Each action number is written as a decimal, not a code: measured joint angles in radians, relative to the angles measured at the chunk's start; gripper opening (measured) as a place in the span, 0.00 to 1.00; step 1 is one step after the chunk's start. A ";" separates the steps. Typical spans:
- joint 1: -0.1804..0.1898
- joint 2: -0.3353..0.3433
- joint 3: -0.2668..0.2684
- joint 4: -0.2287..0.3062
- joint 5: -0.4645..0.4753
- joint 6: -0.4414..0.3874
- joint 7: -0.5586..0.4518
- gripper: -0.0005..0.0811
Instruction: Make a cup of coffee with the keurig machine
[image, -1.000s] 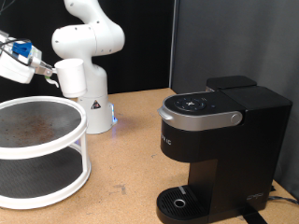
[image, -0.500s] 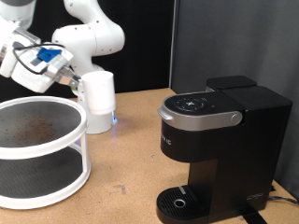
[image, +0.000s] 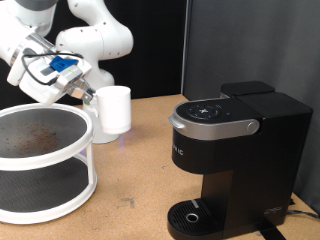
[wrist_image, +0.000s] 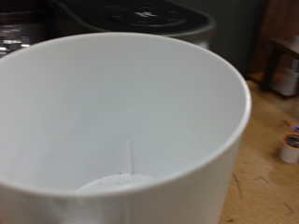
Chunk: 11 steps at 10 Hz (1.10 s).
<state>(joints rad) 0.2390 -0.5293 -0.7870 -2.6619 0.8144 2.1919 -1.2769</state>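
The white cup (image: 114, 110) hangs in the air, gripped at its side towards the exterior view's left by my gripper (image: 90, 95). It is above the table, just beyond the rack's rim on the exterior view's right. In the wrist view the cup's open inside (wrist_image: 121, 121) fills the picture; my fingers do not show there. The black keurig machine (image: 235, 150) stands at the exterior view's right, lid down, with its round drip tray (image: 192, 217) bare. It is well apart from the cup. Its top also shows behind the cup in the wrist view (wrist_image: 140, 14).
A white two-tier round rack (image: 45, 185) stands at the exterior view's left, below my arm. The robot's white base (image: 95, 45) is behind the cup. A small pod (wrist_image: 290, 147) lies on the wooden table (image: 140, 180). A dark wall stands behind the machine.
My gripper has carried the cup towards the exterior view's right and slightly down, from over the rack towards the machine. The machine and the rack have not moved.
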 joint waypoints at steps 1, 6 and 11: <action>0.008 0.004 0.022 -0.024 0.033 0.072 0.008 0.09; 0.024 0.054 0.048 -0.061 0.047 0.117 0.018 0.09; 0.117 0.221 0.057 -0.098 0.138 0.244 -0.053 0.09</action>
<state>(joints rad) 0.3555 -0.3084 -0.7297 -2.7598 0.9528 2.4354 -1.3304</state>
